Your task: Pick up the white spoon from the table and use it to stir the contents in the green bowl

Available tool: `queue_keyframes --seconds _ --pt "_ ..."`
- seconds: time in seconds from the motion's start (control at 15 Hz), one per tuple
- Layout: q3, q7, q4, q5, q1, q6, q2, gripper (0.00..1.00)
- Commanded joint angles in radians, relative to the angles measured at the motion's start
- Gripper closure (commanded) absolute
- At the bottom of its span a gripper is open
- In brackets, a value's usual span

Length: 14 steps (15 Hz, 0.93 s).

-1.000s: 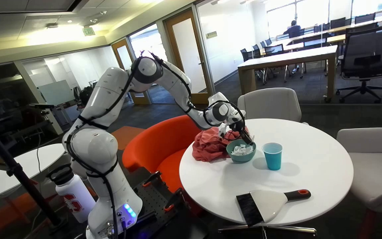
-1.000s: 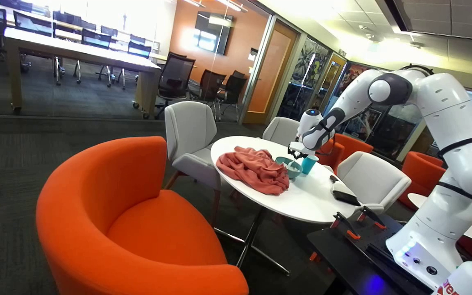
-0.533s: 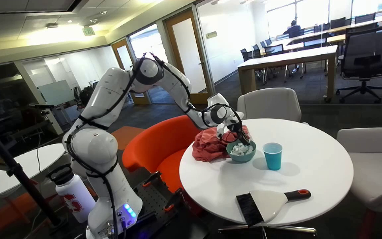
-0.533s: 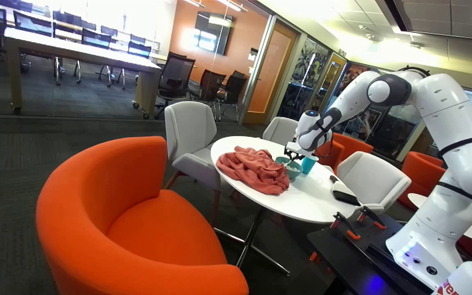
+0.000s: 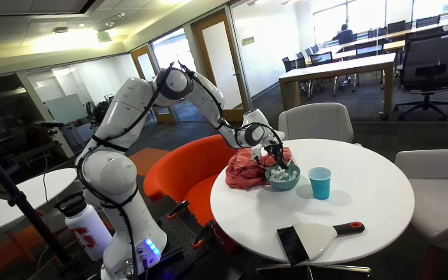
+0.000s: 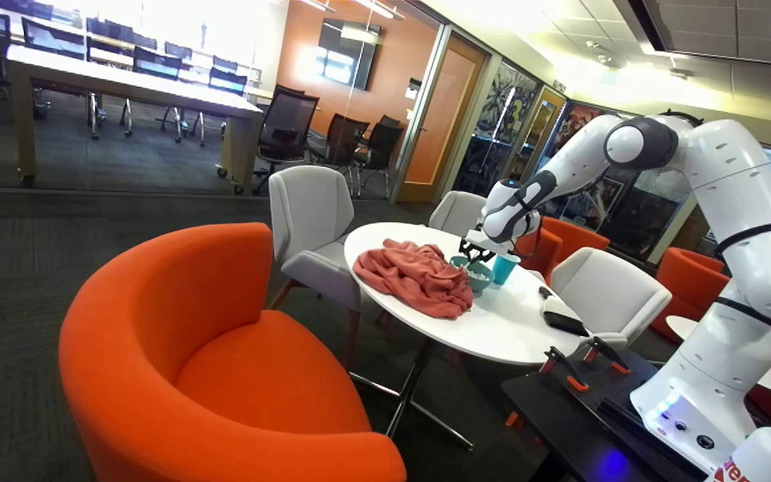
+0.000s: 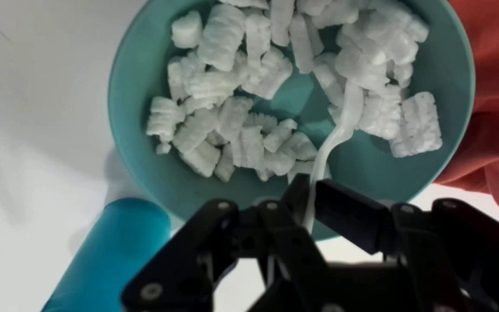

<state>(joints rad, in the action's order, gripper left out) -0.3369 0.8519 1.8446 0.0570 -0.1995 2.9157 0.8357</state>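
In the wrist view the white spoon [image 7: 340,132] slants down into the green bowl [image 7: 453,78], its head among white chunky pieces [image 7: 215,82]. My gripper [image 7: 314,184] is shut on the spoon's handle, with one dark finger on either side of it. The head's tip is partly covered by the pieces. From outside, the gripper [image 5: 285,166] hangs over the bowl [image 5: 283,185], fingertips close to its rim. The gripper [image 6: 474,258] and bowl [image 6: 482,283] show again in an exterior view, where the spoon is too small to make out clearly. The bowl stands on the white round table [image 5: 348,210].
A teal-blue cup [image 5: 320,184] stands close beside the bowl. A crumpled red cloth [image 6: 419,278] lies against the bowl's opposite side. Farther along the table is a white flat tool [image 5: 317,237] with black bristles and a dark handle. Chairs, including an orange armchair [image 6: 225,348], surround the table.
My gripper has shifted a short way across the bowl, away from the cup's side, with its angle slightly changed. Some white pieces in the bowl have moved. Bowl, cup and cloth stay put.
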Motion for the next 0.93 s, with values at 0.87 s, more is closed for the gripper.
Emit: queue_keyframes --seconds 0.87 --pt "-0.034 -0.101 0.251 -0.008 0.008 -0.082 -0.316 0.97"
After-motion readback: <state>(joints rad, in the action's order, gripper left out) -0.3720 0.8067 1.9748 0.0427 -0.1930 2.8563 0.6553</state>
